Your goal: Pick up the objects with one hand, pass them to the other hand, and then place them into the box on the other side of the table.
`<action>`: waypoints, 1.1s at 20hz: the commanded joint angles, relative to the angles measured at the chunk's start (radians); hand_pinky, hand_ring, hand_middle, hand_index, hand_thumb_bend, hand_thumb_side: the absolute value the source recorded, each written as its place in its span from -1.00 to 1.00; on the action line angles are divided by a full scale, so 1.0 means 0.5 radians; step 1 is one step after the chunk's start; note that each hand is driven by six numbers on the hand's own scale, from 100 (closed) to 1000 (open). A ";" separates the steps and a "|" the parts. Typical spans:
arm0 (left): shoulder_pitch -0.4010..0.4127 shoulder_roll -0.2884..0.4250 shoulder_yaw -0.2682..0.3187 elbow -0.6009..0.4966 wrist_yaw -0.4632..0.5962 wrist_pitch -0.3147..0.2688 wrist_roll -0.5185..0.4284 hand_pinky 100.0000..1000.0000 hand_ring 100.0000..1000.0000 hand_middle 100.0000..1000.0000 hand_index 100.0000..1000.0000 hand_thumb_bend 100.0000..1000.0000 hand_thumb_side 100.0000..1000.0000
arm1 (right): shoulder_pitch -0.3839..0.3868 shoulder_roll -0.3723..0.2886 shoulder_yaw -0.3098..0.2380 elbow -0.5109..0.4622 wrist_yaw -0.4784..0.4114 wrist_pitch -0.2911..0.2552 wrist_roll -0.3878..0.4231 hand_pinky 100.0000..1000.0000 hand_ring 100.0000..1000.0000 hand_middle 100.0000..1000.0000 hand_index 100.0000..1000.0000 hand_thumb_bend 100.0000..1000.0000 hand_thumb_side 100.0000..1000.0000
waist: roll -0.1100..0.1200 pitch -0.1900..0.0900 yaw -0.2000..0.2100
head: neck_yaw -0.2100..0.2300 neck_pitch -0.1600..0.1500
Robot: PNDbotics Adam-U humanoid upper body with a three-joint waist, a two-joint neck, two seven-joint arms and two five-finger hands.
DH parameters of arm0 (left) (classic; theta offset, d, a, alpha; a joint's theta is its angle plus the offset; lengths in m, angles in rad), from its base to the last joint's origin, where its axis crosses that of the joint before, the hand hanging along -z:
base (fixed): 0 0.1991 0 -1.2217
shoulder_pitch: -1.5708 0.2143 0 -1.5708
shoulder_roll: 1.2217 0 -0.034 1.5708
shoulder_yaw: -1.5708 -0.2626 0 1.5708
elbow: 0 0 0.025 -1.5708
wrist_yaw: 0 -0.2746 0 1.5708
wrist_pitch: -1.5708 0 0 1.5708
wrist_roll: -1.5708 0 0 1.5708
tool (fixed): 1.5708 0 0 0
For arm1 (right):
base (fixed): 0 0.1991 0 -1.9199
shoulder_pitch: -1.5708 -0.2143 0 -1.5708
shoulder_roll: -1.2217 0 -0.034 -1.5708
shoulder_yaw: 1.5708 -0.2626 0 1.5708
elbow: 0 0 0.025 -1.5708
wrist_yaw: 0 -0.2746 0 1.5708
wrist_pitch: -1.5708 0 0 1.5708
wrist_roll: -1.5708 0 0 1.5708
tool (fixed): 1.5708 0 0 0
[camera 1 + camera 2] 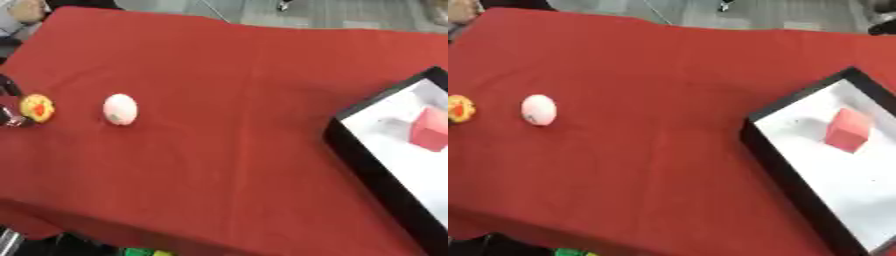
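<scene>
A small yellow object with a red patch (38, 107) lies on the red tablecloth at the far left. Just to its right sits a white egg-shaped object (120, 109). Dark parts of my left hand (12, 119) show at the left edge, right beside the yellow object; whether it touches it I cannot tell. At the right stands a black box with a white inside (773, 150), and a red block (849, 130) rests in it. My right hand shows at the top right edge of the right eye view.
The red cloth (227, 100) covers the whole table and hangs over the near edge. Grey floor lies beyond the far edge. Something green (136, 252) pokes out below the near edge.
</scene>
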 commanded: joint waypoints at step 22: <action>-0.015 0.151 -0.028 -0.703 0.397 -0.052 -0.005 0.78 0.52 0.24 0.07 -1.00 -0.90 | -0.001 -0.064 -0.040 -0.046 -0.088 0.039 0.031 1.00 0.70 0.79 0.84 -1.00 -0.39 | -0.010 -0.031 0.023 | -0.044 0.007</action>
